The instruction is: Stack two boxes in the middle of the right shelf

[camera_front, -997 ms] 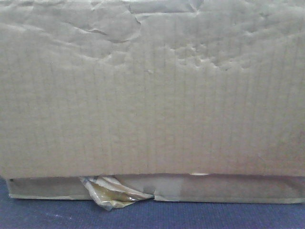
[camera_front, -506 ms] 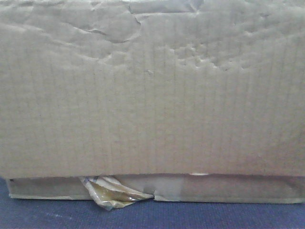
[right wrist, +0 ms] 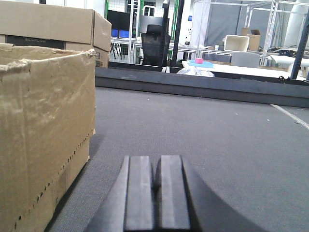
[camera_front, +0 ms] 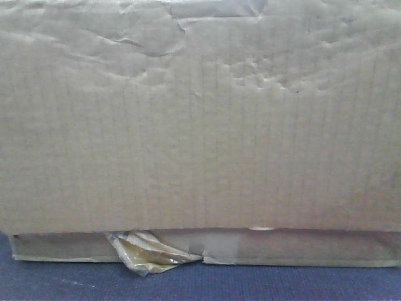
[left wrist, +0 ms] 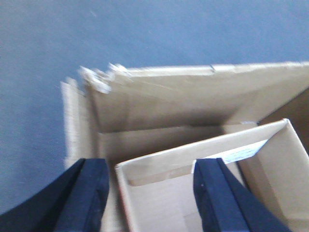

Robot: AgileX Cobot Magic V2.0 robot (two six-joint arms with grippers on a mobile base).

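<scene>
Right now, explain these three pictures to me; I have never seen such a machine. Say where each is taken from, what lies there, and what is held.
It is a robot with two arms, each ending in a two-fingered gripper with a camera behind it. The front camera is so close to a cardboard box that its dented face fills the picture; tape hangs at its foot, above blue carpet. The left wrist camera looks down past the left gripper, open, its fingers astride a corner of a smaller box that seems to sit inside a bigger box. The right wrist camera looks along the carpet: the right gripper is shut, empty, beside a tan box.
</scene>
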